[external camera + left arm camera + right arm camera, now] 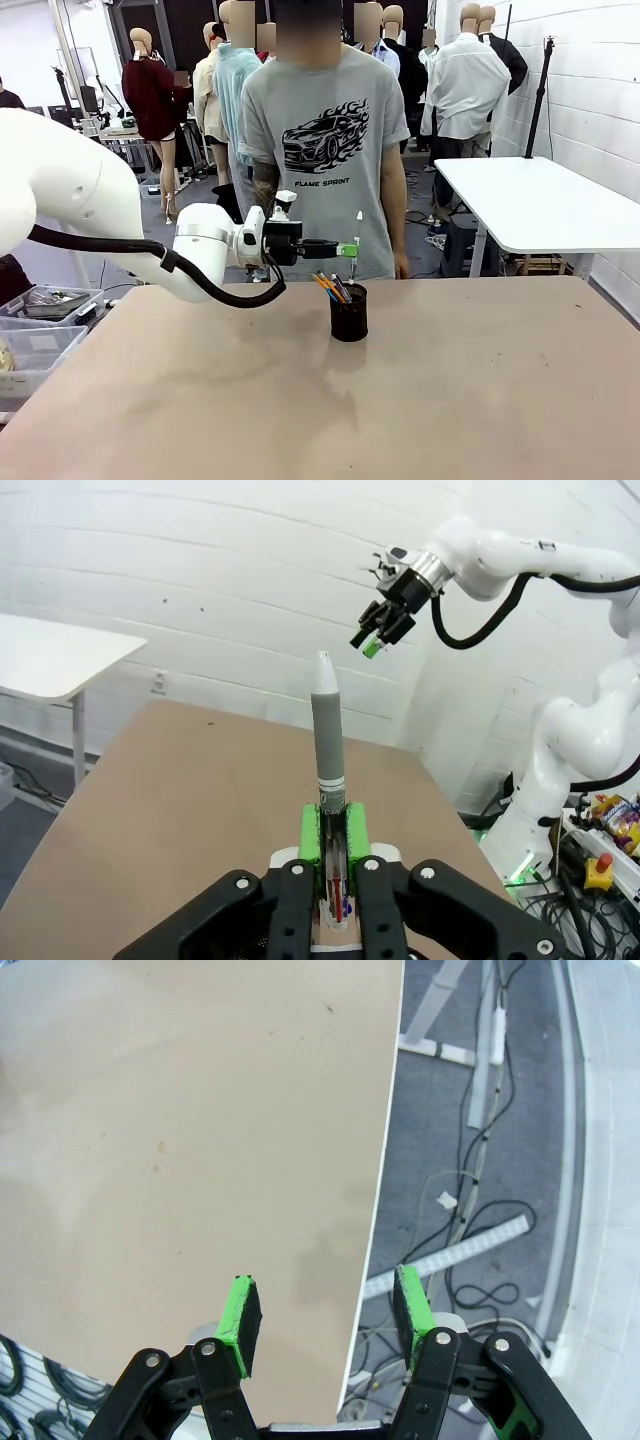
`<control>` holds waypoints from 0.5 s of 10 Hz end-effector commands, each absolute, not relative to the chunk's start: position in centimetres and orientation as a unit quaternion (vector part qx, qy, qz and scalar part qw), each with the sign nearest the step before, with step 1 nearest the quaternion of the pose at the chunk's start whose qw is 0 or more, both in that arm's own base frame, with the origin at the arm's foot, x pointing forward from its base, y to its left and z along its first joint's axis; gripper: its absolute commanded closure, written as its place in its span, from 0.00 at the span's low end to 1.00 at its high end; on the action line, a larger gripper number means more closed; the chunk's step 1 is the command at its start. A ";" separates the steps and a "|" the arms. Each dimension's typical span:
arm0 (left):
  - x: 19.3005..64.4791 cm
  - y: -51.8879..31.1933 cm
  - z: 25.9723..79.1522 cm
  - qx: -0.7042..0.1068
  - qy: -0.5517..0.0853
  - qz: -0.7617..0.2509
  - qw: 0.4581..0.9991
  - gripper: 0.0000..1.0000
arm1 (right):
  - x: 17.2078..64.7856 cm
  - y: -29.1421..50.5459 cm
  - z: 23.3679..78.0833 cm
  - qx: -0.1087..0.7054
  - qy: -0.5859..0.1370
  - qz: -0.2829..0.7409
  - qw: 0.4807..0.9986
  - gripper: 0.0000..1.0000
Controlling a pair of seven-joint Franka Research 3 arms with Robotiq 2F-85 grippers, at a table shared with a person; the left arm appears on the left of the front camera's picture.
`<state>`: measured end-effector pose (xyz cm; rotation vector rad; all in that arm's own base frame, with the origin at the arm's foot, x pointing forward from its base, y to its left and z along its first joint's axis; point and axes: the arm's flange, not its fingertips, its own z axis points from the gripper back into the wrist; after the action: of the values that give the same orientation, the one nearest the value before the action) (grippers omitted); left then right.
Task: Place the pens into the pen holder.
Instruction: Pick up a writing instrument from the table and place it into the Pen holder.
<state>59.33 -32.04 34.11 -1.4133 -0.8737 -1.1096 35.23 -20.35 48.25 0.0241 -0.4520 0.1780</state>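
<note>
My left hand [346, 249] grips the silver pen [355, 243] upright (tip up), with the holder [349, 312] directly below it, nearer than my right.

Left hand [347, 248] clamped tight, extended sideways; right hand [320, 1315] agape, raised.

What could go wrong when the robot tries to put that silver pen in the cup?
The left claw pinches the silver pen above the pen holder, slightly off to one side. If dropped there, it might hit the rim and roll across the table. The pens already inside lean across the opening and could block it.
</note>
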 end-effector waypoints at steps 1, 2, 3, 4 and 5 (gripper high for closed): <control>60.2 -32.3 32.8 -0.580 -0.375 -0.487 0.534 1.00 | 35.3 -20.3 48.1 -0.001 -0.222 0.084 0.972 0.32; 60.4 -32.4 32.3 -0.575 -0.380 -0.489 0.536 1.00 | 35.3 -20.3 48.1 -0.001 -0.222 0.084 0.972 0.32; 60.4 -32.6 31.8 -0.563 -0.381 -0.502 0.535 1.00 | 35.3 -20.3 48.1 -0.001 -0.222 0.084 0.972 0.32; 60.6 -32.7 31.4 -0.549 -0.390 -0.505 0.540 1.00 | 35.3 -20.3 48.1 -0.001 -0.222 0.084 0.972 0.32; 60.6 -33.1 31.0 -0.547 -0.395 -0.504 0.539 1.00 | 35.3 -20.3 48.1 -0.001 -0.222 0.084 0.972 0.32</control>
<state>60.25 -32.30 31.52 -1.3445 -0.9139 -1.1647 35.23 -20.35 48.25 0.0241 -0.4520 0.1780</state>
